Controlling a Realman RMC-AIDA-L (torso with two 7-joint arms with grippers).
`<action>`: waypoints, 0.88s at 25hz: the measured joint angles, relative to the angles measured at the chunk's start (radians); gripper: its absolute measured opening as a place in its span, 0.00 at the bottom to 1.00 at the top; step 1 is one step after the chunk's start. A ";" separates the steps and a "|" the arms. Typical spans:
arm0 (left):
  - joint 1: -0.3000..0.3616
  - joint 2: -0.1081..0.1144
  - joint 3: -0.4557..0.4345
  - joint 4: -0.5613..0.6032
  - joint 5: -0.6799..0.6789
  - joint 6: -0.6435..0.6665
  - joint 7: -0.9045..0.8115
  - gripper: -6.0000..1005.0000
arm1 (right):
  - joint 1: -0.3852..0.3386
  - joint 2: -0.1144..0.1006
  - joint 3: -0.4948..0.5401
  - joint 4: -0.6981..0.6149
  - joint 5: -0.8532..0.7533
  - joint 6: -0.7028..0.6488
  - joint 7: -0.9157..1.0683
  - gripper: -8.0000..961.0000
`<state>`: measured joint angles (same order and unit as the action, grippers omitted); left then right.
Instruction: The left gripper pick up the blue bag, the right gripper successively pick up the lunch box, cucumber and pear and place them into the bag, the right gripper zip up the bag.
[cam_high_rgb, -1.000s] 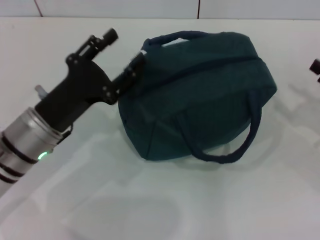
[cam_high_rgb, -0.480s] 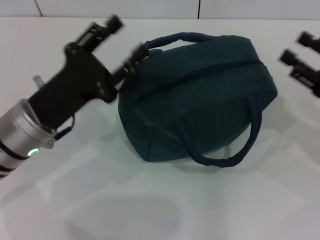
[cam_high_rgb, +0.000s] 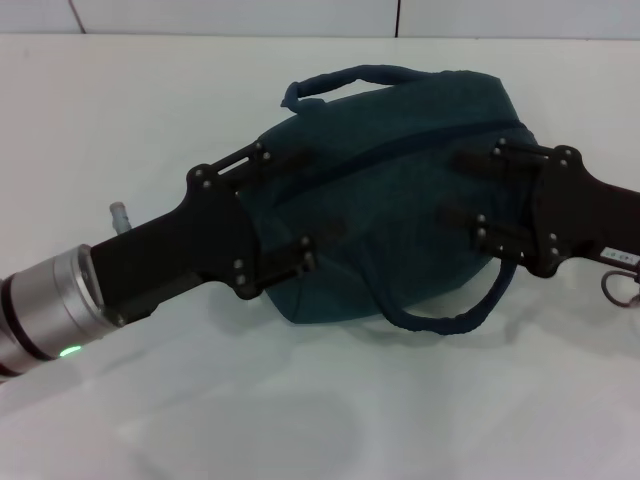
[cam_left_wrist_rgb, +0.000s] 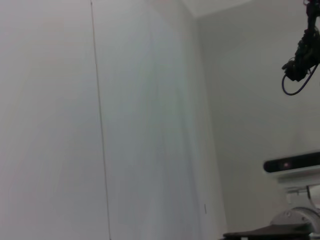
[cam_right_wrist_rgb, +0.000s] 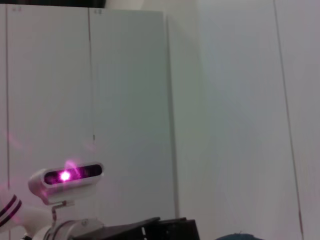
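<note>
Looking down from the head camera, I see the blue bag (cam_high_rgb: 400, 190) lying zipped on the white table (cam_high_rgb: 330, 410), one rope handle (cam_high_rgb: 455, 305) drooping at its near side. Over the bag's left end hangs the left gripper (cam_high_rgb: 290, 205), fingers spread apart; over its right end hangs the right gripper (cam_high_rgb: 470, 190), fingers likewise parted. Neither grips the bag.

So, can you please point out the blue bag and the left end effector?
blue bag (cam_high_rgb: 400, 215): head view, on its front fabric panel.
left end effector (cam_high_rgb: 290, 210): head view, midway between its two fingertips.
</note>
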<state>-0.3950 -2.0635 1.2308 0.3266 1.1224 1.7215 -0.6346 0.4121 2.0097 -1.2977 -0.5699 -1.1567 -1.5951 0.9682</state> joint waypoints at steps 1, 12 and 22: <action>0.002 0.000 0.000 0.000 0.000 -0.001 0.001 0.70 | -0.002 0.000 0.000 0.000 0.000 -0.007 -0.007 0.58; 0.015 0.016 0.003 0.004 0.010 0.002 -0.001 0.70 | -0.030 -0.003 -0.001 0.017 -0.024 -0.089 -0.123 0.58; 0.022 0.028 0.007 0.042 0.081 0.019 -0.010 0.70 | -0.032 -0.007 0.005 0.018 -0.077 -0.134 -0.137 0.58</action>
<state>-0.3729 -2.0355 1.2376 0.3689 1.2030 1.7406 -0.6447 0.3798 2.0031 -1.2929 -0.5520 -1.2335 -1.7291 0.8314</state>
